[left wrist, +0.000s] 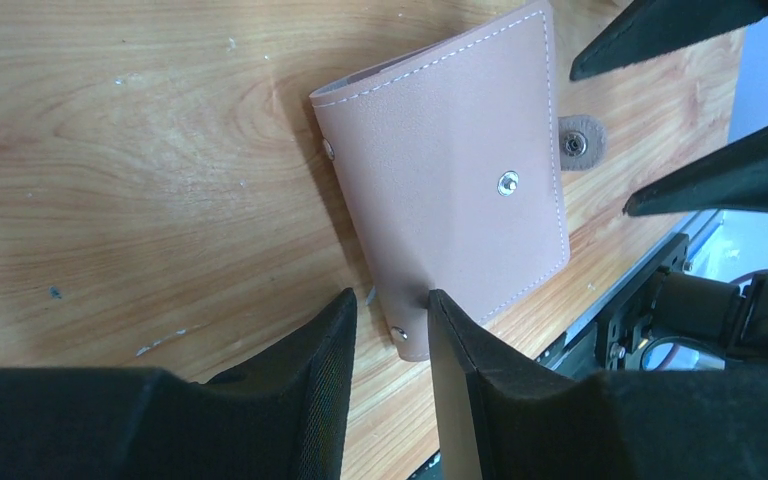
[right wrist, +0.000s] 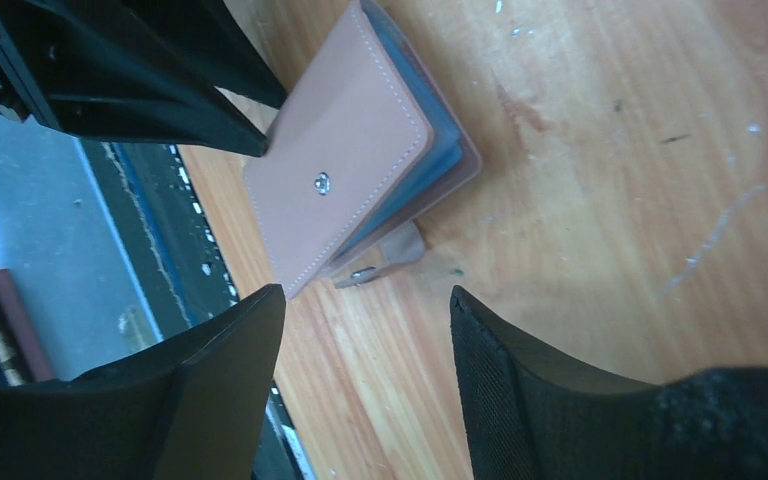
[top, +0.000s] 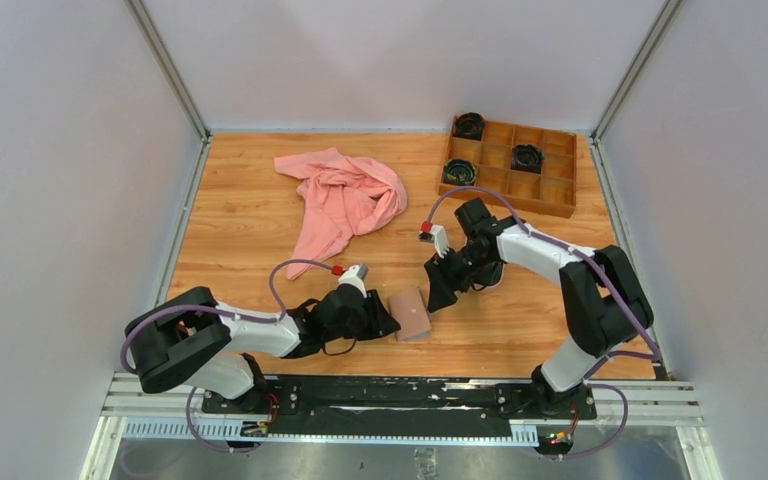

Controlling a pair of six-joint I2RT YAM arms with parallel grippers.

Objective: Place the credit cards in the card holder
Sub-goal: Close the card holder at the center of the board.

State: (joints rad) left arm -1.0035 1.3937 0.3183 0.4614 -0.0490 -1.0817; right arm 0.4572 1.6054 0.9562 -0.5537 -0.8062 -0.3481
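Wooden tabletop (top: 260, 230). Wooden compartment box (top: 505, 206), far right: black coiled items (top: 526, 157) in three cells. Tan-pink leather card holder (top: 410, 314), closed, near centre: left pincer (left wrist: 390, 300) partly open, at its corner; right pincer (right wrist: 365, 300) wide, empty, beside.

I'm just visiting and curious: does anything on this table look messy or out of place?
A pink cloth lies crumpled toward the back of the table. The card holder is folded shut, but its snap tab sticks out unfastened from under one edge.
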